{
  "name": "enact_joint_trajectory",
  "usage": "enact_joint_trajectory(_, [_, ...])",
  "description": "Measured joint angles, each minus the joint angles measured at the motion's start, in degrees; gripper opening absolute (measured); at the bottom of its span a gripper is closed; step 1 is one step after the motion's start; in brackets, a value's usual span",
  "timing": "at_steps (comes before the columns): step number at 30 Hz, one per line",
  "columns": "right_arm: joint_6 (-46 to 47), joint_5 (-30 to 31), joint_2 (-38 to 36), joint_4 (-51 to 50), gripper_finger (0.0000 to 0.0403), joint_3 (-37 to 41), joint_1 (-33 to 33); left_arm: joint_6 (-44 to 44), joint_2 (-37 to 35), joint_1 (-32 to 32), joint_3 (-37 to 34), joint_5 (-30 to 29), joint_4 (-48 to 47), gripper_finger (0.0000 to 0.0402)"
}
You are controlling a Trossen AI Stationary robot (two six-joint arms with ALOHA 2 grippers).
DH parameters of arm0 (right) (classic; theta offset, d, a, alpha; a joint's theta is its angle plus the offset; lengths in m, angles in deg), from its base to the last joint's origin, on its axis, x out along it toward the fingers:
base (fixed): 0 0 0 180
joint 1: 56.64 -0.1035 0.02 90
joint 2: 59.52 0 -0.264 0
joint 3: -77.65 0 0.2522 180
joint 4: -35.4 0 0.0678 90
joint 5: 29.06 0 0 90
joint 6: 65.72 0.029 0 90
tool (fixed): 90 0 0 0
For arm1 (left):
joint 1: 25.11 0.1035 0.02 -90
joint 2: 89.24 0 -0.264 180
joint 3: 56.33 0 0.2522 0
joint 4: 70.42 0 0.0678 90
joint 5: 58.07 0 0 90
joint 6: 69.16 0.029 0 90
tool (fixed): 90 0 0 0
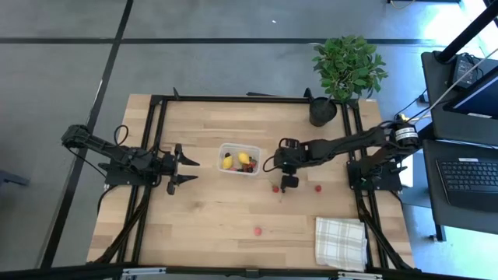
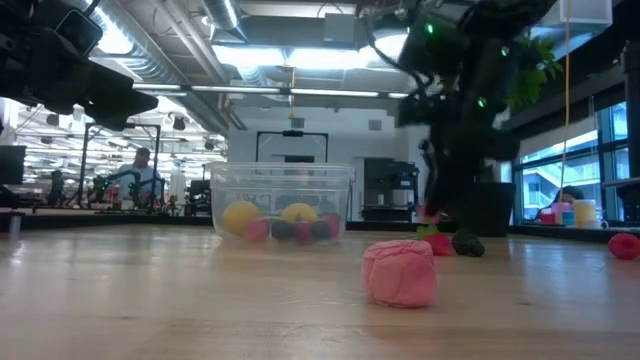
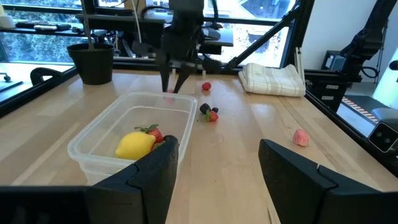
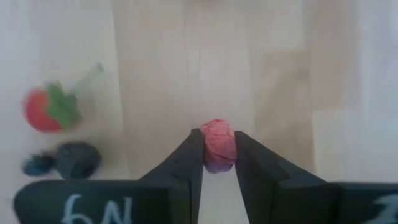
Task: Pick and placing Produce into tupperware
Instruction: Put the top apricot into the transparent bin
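Note:
The clear tupperware [image 1: 220, 155] stands mid-table holding two yellow pieces and some red and dark ones [image 2: 283, 222]. My right gripper [image 1: 288, 183] points down just right of it, shut on a pinkish-red berry [image 4: 217, 144]. A strawberry [image 4: 46, 109] and a dark berry [image 4: 74, 158] lie on the wood beside it. A pink piece [image 2: 400, 272] lies near the front, and a red ball [image 1: 318, 187] farther right. My left gripper [image 1: 187, 169] waits open, left of the tupperware [image 3: 106, 124]. My right gripper pinches the pinkish-red berry [image 4: 217, 134] between its two fingertips [image 4: 193, 155], coming from above and pointing down. Part of the berry sticks out past the tips. In the low view the berry [image 2: 428, 213] sits a little above the tabletop.
A potted plant [image 1: 346, 70] stands at the far right corner and a folded checked cloth [image 1: 340, 241] lies at the near right corner. Black frame rails [image 1: 156, 140] run along the table's sides. Bare wood lies in front of the tupperware.

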Motion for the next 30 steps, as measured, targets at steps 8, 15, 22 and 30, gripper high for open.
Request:
enact_joint_trajectory(8, [-6.2,0.2,-1.2,-0.5,0.0084,-9.3,0.0,0.0,0.0,0.0,0.0,0.0,0.0,0.0218])
enact_joint_trajectory(15, [-13.4,0.3,-1.2,0.6,0.0084,-17.5,0.0,0.0,0.0,0.0,0.0,0.0,0.0,0.0218])
enact_joint_trajectory(22, [-17.8,-0.1,-1.1,4.1,0.0084,-21.2,0.0,0.0,0.0,0.0,0.0,0.0,0.0,0.0218])
enact_joint_trajectory(30, [-18.4,-0.2,0.4,10.6,0.0084,-21.6,0.0,0.0,0.0,0.0,0.0,0.0,0.0,0.0218])
